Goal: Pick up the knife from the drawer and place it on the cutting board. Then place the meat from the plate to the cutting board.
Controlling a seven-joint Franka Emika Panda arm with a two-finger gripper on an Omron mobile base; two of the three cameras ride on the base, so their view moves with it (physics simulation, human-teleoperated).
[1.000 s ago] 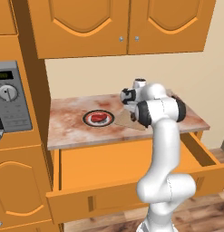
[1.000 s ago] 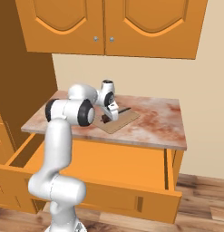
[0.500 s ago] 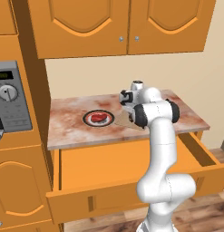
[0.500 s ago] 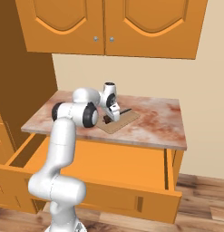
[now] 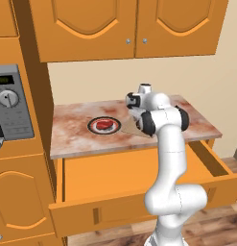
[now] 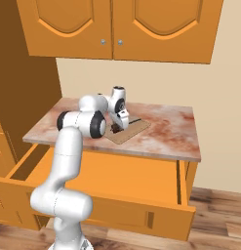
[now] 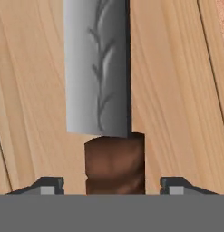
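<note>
Grey flat-bladed knife [image 7: 99, 68] with dark handle lies on tan wood-grained cutting board [image 7: 177, 90].

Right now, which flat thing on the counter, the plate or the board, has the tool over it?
The board: the open tool straddles the knife lying on it.

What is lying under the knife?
Under the small knife with the grey blade and dark handle lies the flat light tan wooden cutting board. The open pincer straddles the handle. The board's wood directly beneath the blade is covered.
</note>
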